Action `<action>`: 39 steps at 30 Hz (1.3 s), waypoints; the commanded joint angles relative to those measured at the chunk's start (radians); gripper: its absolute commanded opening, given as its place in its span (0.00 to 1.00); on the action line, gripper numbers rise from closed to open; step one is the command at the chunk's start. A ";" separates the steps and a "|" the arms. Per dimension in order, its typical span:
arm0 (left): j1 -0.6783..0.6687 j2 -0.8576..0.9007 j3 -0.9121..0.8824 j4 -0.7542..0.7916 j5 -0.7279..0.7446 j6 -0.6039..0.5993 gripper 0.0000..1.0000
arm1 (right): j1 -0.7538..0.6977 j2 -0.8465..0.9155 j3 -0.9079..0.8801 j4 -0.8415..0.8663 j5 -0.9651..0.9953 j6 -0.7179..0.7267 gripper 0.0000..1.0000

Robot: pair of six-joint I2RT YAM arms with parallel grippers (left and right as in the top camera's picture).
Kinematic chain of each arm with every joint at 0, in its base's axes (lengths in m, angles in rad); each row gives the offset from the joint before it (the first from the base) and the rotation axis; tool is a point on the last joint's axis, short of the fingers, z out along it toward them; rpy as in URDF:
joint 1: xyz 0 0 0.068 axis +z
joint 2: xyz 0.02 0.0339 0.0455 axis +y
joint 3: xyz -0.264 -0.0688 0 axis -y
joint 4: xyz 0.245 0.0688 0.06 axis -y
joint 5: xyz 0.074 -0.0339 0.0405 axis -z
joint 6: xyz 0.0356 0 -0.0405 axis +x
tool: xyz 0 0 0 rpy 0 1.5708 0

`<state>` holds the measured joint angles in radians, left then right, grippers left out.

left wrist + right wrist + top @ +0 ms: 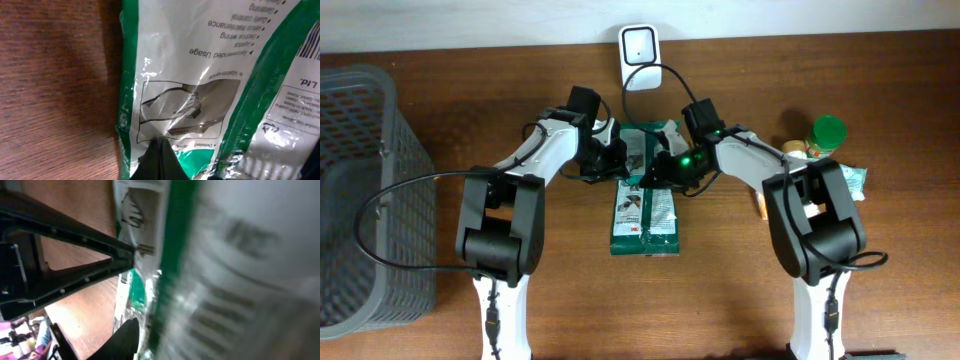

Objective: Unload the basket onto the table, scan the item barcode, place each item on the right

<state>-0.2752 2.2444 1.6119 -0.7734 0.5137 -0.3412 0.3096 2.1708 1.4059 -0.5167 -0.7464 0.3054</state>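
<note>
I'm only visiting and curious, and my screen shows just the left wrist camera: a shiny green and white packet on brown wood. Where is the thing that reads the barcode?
Observer: A small white scanner stands at the far edge of the table, beyond the packet.
Visitor: Is the other arm doing anything?
Observer: Yes. The right claw is at the packet's right edge, across from the left claw.
Visitor: Anything else around?
Observer: A grey mesh basket sits at the left end of the table.
</note>
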 commanded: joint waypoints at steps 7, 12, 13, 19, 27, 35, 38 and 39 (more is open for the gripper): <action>0.003 0.048 -0.010 -0.009 -0.042 -0.010 0.00 | -0.078 0.014 -0.009 -0.073 -0.042 -0.039 0.08; 0.003 0.048 -0.010 -0.009 -0.042 -0.010 0.00 | -0.073 0.014 -0.009 -0.069 -0.065 -0.036 0.06; 0.003 0.048 -0.010 -0.010 -0.042 -0.010 0.00 | -0.069 0.014 -0.009 -0.065 -0.065 -0.034 0.08; 0.003 0.048 -0.010 -0.011 -0.042 -0.010 0.00 | -0.012 0.014 -0.009 -0.010 -0.028 0.025 0.22; 0.003 0.048 -0.010 -0.012 -0.043 -0.010 0.00 | -0.073 -0.006 -0.009 -0.180 -0.062 -0.118 0.22; 0.003 0.048 -0.010 -0.013 -0.042 -0.010 0.00 | -0.006 -0.023 -0.071 -0.211 -0.066 -0.067 0.32; 0.003 0.048 -0.010 -0.013 -0.042 -0.010 0.00 | 0.015 -0.031 -0.106 -0.179 -0.063 0.015 0.34; 0.003 0.048 -0.010 -0.013 -0.042 -0.010 0.00 | 0.018 -0.038 -0.118 -0.163 -0.050 0.043 0.32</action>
<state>-0.2741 2.2444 1.6119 -0.7780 0.5137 -0.3412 0.3092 2.1437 1.3315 -0.6975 -0.8410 0.2668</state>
